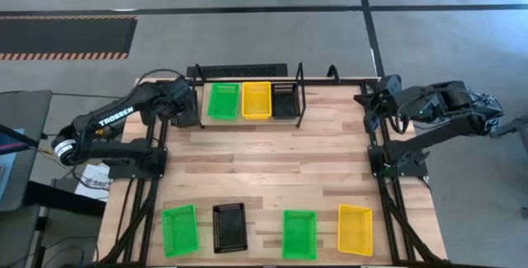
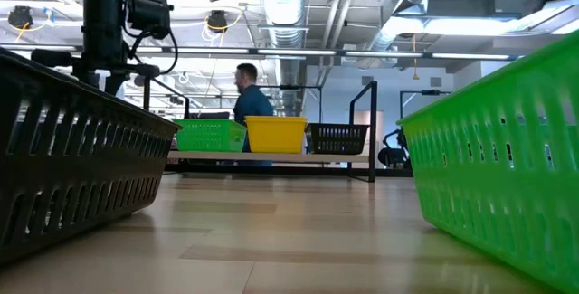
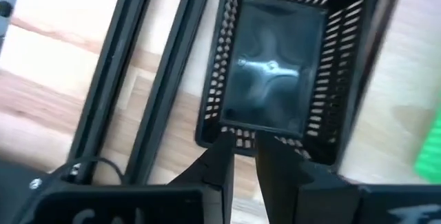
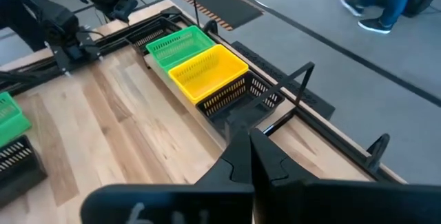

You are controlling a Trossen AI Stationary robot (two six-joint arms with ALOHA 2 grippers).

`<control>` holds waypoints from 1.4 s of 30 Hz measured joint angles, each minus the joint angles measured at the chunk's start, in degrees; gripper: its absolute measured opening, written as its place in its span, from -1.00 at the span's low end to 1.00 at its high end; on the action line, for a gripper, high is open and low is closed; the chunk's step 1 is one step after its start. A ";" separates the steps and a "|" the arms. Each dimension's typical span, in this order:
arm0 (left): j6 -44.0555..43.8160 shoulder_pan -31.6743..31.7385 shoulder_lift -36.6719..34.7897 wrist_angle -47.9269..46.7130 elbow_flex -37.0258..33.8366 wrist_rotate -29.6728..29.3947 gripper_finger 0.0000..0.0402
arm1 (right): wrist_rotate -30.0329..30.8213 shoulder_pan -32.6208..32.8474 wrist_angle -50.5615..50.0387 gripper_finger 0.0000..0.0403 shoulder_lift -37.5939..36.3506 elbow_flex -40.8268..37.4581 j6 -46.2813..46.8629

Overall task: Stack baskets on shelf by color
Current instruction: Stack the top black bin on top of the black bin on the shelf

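Observation:
The shelf (image 2: 271, 156) stands at the table's far edge and carries a green basket (image 1: 223, 101), a yellow basket (image 1: 256, 100) and a black basket (image 1: 285, 101), side by side on their bottoms. My left gripper (image 1: 186, 110) is just off the shelf's left end, nearly shut on nothing above another black basket (image 3: 275, 65) that fills the left wrist view. My right gripper (image 4: 251, 151) is shut on nothing and waits at the table's far right corner (image 1: 369, 103). Four more baskets sit along the near edge: green (image 1: 180, 229), black (image 1: 229, 227), green (image 1: 299, 233), yellow (image 1: 355, 228). My left gripper holds nothing; its two fingers are over one short end wall (image 3: 244, 140) of the black basket. The fingers come from above, pointing down. The basket is below them with its open top facing the wrist camera; I cannot tell whether its bottom touches anything.
The table's black frame rails (image 3: 138, 93) run just left of the black basket under my left gripper. The shelf's upright wire loops (image 4: 303, 72) stand at its ends. Bare wood lies between the shelf and the near row. A person (image 2: 249, 104) stands in the room beyond the table.

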 joint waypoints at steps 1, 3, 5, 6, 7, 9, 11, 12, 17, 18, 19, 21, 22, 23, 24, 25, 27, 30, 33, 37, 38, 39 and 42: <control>0.00 0.00 -0.79 0.75 0.00 0.00 -0.77 | -0.01 -0.01 -0.01 -0.99 0.00 0.00 -0.41; 0.00 -0.32 -2.56 2.48 0.32 -0.01 -0.77 | -0.01 -0.02 -0.06 -0.99 -0.07 0.00 -0.61; -0.56 -1.14 -5.10 4.49 0.49 -0.18 -0.77 | -0.05 -0.02 -0.34 -0.99 -0.62 0.00 -0.59; -1.45 -1.53 -6.60 5.77 0.50 -0.84 -0.77 | -0.03 -0.02 -0.35 -0.99 -0.83 0.00 -0.60; -2.17 -1.76 -8.20 7.11 0.50 -2.09 -0.77 | -0.02 -0.02 -0.33 -0.99 -0.93 0.00 -0.62; -4.61 -1.88 -11.47 8.32 0.61 -5.53 -0.77 | 0.04 -0.04 -0.45 -0.99 -1.68 0.00 -0.72; -8.01 -1.58 -13.62 7.42 0.61 -8.02 -0.77 | 0.12 -0.07 -0.64 -0.99 -2.34 0.00 -0.65; -9.47 -1.08 -14.44 6.26 0.35 -8.61 -0.77 | 0.14 -0.07 -0.70 -0.99 -2.60 0.00 -0.65; -14.54 1.23 -16.08 1.93 -2.00 -5.56 -0.77 | 0.41 -0.07 -0.68 -0.99 -3.44 0.00 -1.03; -14.51 1.29 -15.67 2.21 -2.76 -4.72 -0.77 | 0.45 -0.07 -0.68 -0.99 -3.45 0.00 -1.07; -14.55 1.29 -15.06 2.60 -3.49 -4.08 -0.77 | 0.45 -0.07 -0.68 -0.99 -3.45 0.00 -1.19; -15.03 1.29 -13.61 4.74 -5.05 -2.50 -0.77 | 0.45 -0.09 -0.68 -0.99 -3.35 0.00 -1.84; -15.06 1.32 -12.81 5.85 -5.72 -1.87 -0.77 | 0.45 -0.09 -0.68 -0.99 -3.30 0.00 -1.92; -15.06 1.34 -11.86 6.60 -6.28 -1.51 -0.77 | 0.43 -0.09 -0.68 -0.99 -3.26 0.00 -1.93; -15.06 1.34 -10.72 6.95 -6.69 -1.53 -0.77 | 0.42 -0.09 -0.69 -0.99 -3.26 0.00 -2.01; -15.04 1.32 -9.62 6.62 -6.78 -1.94 -0.77 | 0.41 -0.09 -0.71 -0.99 -3.26 0.00 -2.05; -14.98 1.35 -7.45 6.58 -6.78 -4.38 -0.77 | 0.36 0.04 -0.71 -0.99 -3.26 0.00 -2.05; -16.10 1.43 -4.97 6.97 -6.78 -7.51 -0.77 | -0.06 0.04 -0.73 -0.99 -3.26 0.00 -2.05; -16.37 1.96 -2.17 7.83 -6.78 -8.13 -0.77 | -1.22 0.04 -0.79 -0.99 -3.32 0.00 -2.34; -13.13 4.23 1.35 8.62 -6.78 -5.60 -0.77 | -2.29 0.04 -0.89 -0.99 -3.28 0.00 -2.58; -11.97 4.70 2.28 8.75 -6.78 -4.90 -0.77 | -2.40 0.04 -0.90 -0.99 -3.28 0.00 -2.64; -10.99 5.16 3.03 8.89 -6.78 -4.53 -0.77 | -2.45 0.04 -0.88 -0.99 -3.28 0.00 -2.68; -9.48 6.33 4.87 9.15 -6.78 -4.48 -0.77 | -2.70 0.04 -0.89 -0.99 -3.30 0.00 -2.62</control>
